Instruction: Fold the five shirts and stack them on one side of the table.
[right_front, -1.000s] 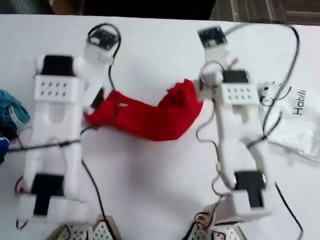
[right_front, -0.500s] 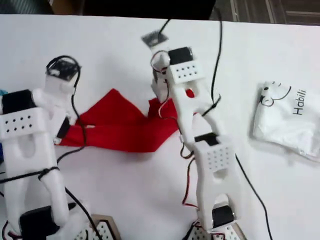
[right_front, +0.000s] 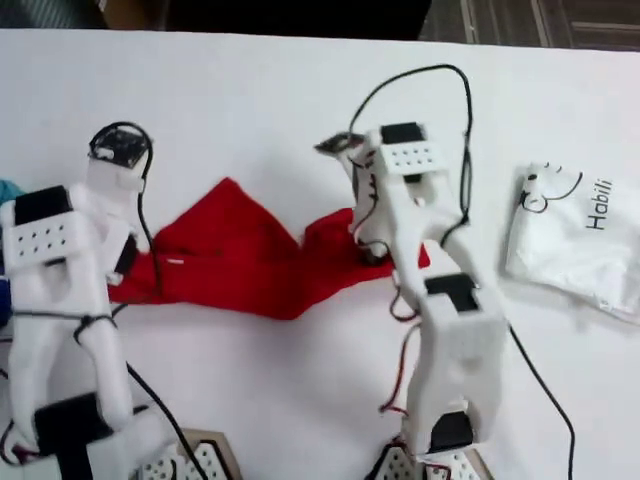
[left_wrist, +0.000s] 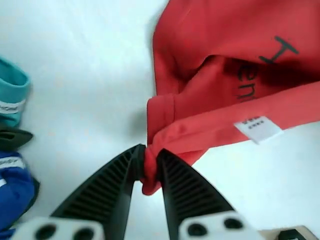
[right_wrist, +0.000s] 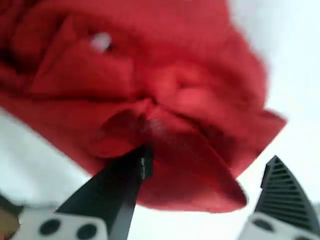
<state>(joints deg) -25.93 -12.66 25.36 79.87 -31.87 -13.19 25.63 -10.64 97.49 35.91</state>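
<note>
The left gripper (left_wrist: 150, 167) is clamping the hem of the red shirt (right_front: 240, 260). The right gripper (right_wrist: 209, 159) is hanging spread apart over the bunched opposite end. The shirt is lying mid-way across the white table (right_front: 250, 100), well apart from a white bag (right_front: 575, 235).

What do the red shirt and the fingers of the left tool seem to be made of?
Red shirt: soft matte knit cloth, probably cotton; it creases loosely and carries a sewn label. Left tool fingers: black matte hard plastic, as it seems; their inner faces are ridged.
</note>
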